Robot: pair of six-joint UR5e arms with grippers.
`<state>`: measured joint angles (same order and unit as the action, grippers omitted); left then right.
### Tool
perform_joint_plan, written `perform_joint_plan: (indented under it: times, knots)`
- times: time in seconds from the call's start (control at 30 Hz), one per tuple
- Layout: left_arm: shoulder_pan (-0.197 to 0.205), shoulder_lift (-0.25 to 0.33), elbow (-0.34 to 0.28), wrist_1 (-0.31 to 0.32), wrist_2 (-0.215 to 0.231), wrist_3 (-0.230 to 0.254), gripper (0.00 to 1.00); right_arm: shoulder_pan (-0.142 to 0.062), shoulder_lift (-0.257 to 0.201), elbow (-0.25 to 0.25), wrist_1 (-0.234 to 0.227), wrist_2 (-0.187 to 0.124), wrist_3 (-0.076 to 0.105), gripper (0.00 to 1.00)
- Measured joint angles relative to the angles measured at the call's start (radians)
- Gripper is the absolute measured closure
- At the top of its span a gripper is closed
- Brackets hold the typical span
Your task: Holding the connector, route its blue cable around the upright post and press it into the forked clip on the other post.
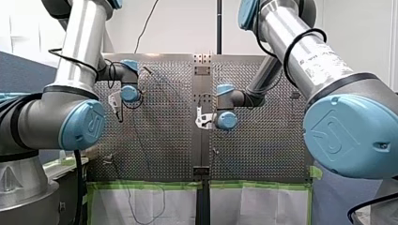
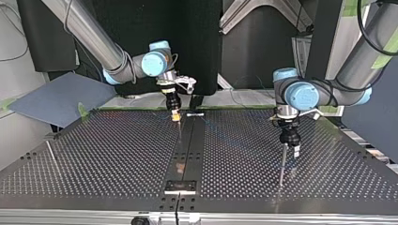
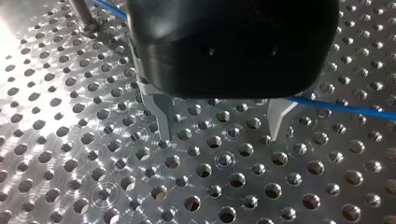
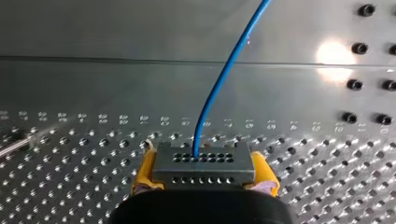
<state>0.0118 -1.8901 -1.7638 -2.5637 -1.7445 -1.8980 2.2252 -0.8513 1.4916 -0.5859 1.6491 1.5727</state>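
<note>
While right gripper (image 4: 204, 173) fingers (image 4: 145, 168) clamp connector (image 4: 204, 161), left gripper (image 3: 219, 136) fingers (image 3: 163, 116) stand apart over bench (image 3: 224, 186); advise: keep blue cable (image 4: 219, 84) taut, low against post (image 3: 81, 11)

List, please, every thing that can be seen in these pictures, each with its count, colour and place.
connector: one, grey, clamped between the right hand's yellow pads
cable: one, blue, leaves the connector and runs ahead over the table
posts: two, thin, metal; one beside the left hand, one at the top view's left
table: one, silver, perforated, under everything
tape: green, along the table's edge in the front view
sheet: one, grey-blue, beside the table at the top view's left
left hand: one, black with metal fingers, open, empty
right hand: one, shut on the connector
</note>
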Motion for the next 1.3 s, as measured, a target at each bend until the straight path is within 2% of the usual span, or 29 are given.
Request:
perform_joint_plan:
  times: [0.13,0.3,0.4,0.53,0.8,0.9,1.1,1.3]
  knots:
    - [-0.003,0.0,0.0,-0.005,-0.007,0.007,0.0,-0.005,0.0,0.034,-0.034,0.015,-0.005,0.98]
    - [-0.008,0.0,0.0,-0.01,-0.017,0.013,0.0,0.0,-0.001,0.071,-0.071,0.049,-0.017,0.98]
    - [-0.009,0.0,0.0,-0.011,-0.022,0.014,0.0,-0.003,0.0,0.1,-0.1,0.077,-0.002,0.98]
    - [-0.013,0.0,-0.001,-0.012,-0.026,0.016,0.0,-0.018,0.0,0.143,-0.143,0.108,0.029,0.98]
    - [-0.017,0.0,-0.001,-0.013,-0.028,0.017,0.0,-0.048,0.002,0.216,-0.216,0.15,0.045,0.98]
    - [-0.018,0.0,-0.001,-0.012,-0.028,0.017,0.0,-0.064,0.012,0.242,-0.242,0.159,0.052,0.98]
    - [-0.018,0.0,-0.001,-0.012,-0.028,0.017,0.0,-0.11,0.057,0.295,-0.295,0.164,0.062,0.98]
    - [-0.02,0.0,-0.001,-0.013,-0.036,0.018,0.0,-0.156,0.093,0.341,-0.341,0.133,0.101,0.98]
